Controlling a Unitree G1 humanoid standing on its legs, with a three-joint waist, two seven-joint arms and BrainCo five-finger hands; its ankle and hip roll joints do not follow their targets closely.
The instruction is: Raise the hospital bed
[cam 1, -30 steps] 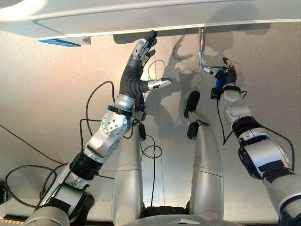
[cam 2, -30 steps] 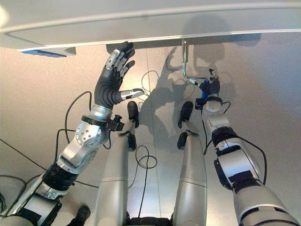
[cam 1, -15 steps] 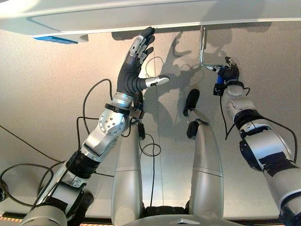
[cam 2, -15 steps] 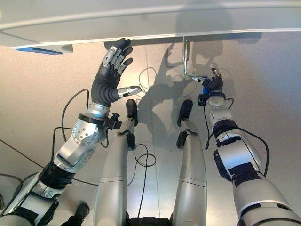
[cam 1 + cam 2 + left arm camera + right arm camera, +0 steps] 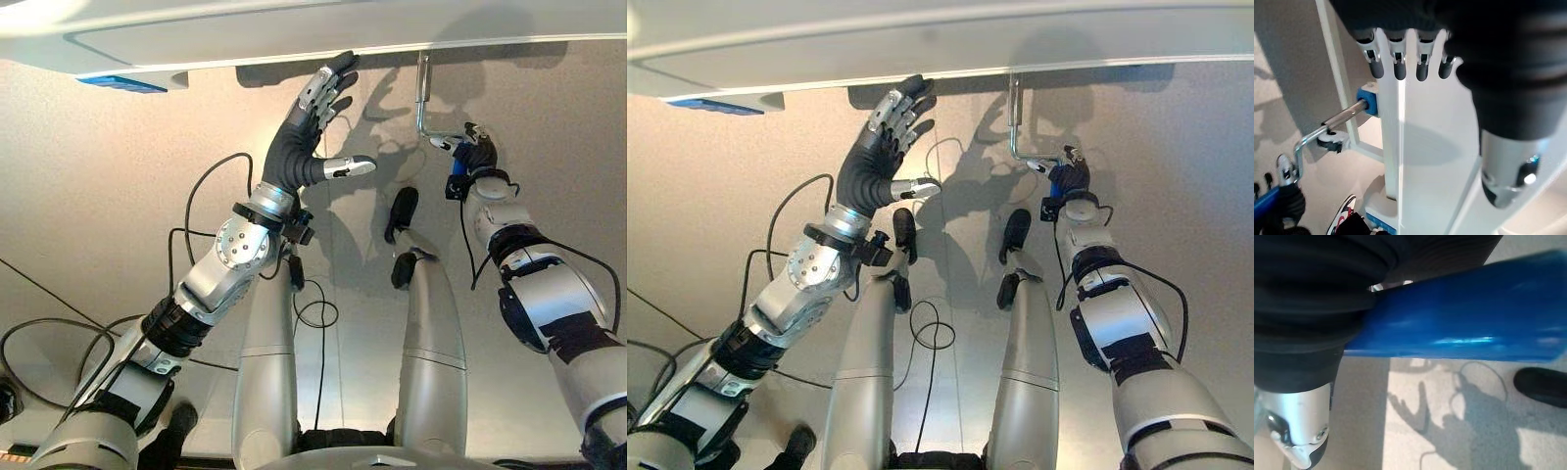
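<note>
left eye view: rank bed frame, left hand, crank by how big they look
1. bed frame, spanning the top edge
2. left hand, open, fingertips at the frame's edge
3. crank, a thin bent rod; the right hand is open at its blue handle

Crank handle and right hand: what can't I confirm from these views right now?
- Right hand on the blue crank handle: in the right wrist view its dark cover hides the fingers, and in the eye views they are too small to judge.
- Metal crank: its top end runs under the bed frame, so the joint shows only in the left wrist view.
- Left hand: fingers straight, with tips at the frame's edge; actual contact is unclear.
</note>
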